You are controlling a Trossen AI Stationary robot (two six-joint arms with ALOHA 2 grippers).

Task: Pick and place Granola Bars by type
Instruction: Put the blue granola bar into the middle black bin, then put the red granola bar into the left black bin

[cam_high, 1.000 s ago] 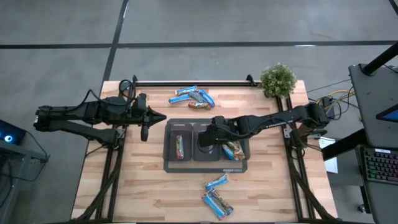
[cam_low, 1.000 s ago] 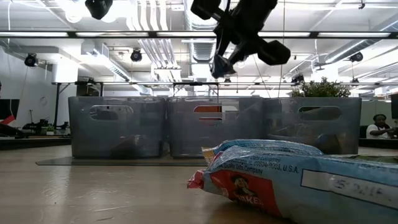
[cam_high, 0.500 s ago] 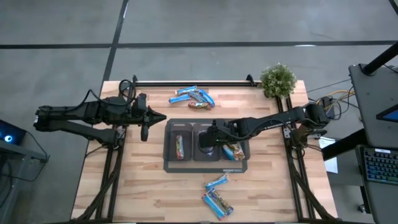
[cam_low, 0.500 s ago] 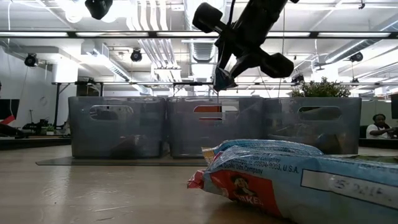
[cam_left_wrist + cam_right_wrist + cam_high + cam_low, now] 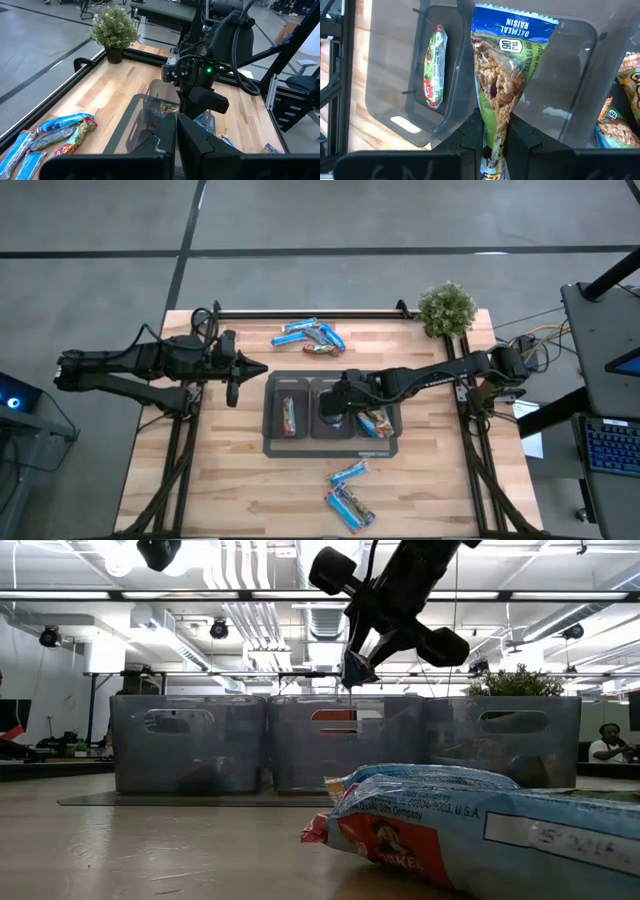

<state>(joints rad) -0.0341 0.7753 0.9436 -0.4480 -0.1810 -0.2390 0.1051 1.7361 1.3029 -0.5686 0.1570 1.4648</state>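
Right pincer [image 5: 496, 142] lower, glossy crinkled oatmeal raisin bar [image 5: 502, 85] above grey bin [image 5: 570, 80].

arms: dark, jointed | cabling: black loops | right arm [image 5: 200, 75]: green LED lit

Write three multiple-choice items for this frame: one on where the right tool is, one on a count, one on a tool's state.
1. Where is the right tool?
A. over the middle bin
B. beside the plant
C. over the near table edge

2. How many compartments does the grey bin tray have?
A. two
B. three
C. five

3. What is the state of the right tool?
A. open and empty
B. shut on an oatmeal raisin bar
C. out of view

Key: 1 A, the high view shows it above the middle bin. 2 B, three bins sit side by side. 3 B, the right wrist view shows the oatmeal raisin bar pinched between its fingers.
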